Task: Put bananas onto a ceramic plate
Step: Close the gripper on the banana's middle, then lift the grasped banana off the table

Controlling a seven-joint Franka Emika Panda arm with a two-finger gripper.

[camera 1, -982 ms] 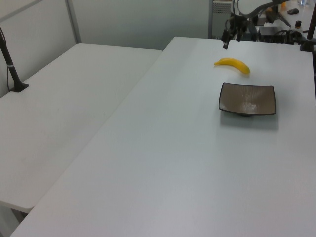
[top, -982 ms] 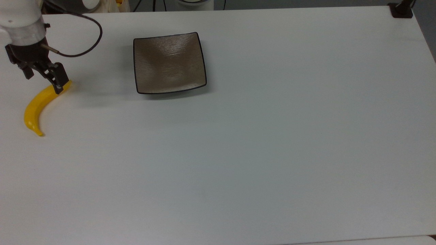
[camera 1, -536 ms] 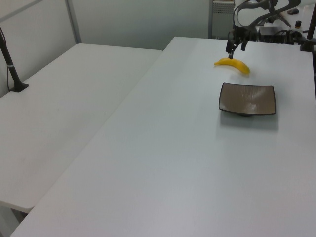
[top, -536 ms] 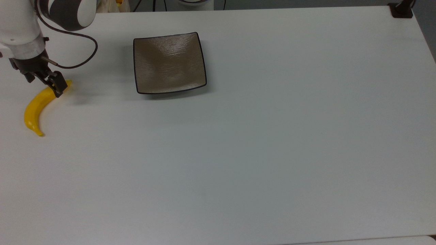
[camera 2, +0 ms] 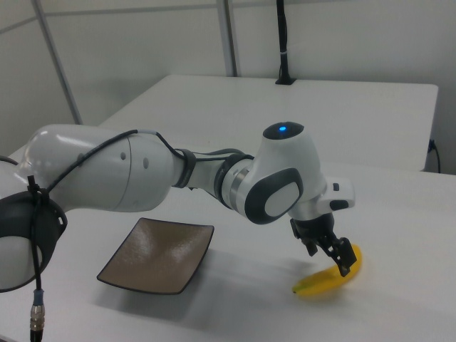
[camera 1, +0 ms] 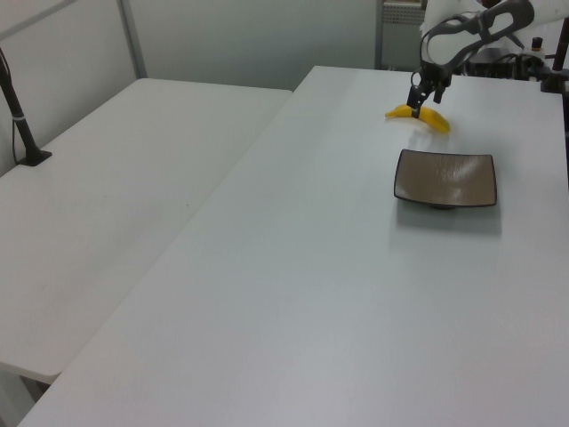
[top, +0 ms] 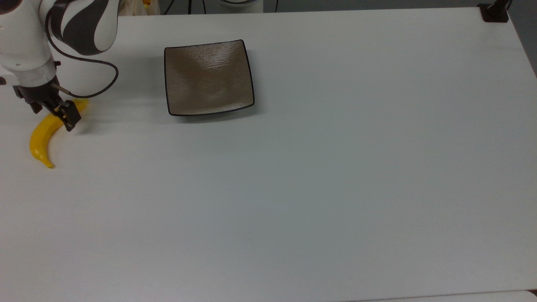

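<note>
A glossy yellow banana [top: 40,136] lies flat on the white table near the top view's left edge, also seen as the banana [camera 1: 427,116] and banana [camera 2: 326,280]. My gripper [top: 53,111] is down over the banana's upper half, open, with one dark finger on each side of it and nothing gripped. It shows too as the gripper [camera 1: 418,100] and gripper [camera 2: 329,254]. The square brown ceramic plate [top: 208,77] with a thin black rim sits bare, to the right of the banana in the top view; plate [camera 1: 444,178], plate [camera 2: 158,255].
A black cable [top: 98,63] loops from the wrist over the table between banana and plate. A black clamp [top: 494,11] sits at the top view's far right corner. In the left view a second white table [camera 1: 116,187] adjoins, with a black post [camera 1: 20,120].
The gripper has dropped lower and slid along the banana toward its middle, its fingers now straddling it. Banana and plate have not moved.
</note>
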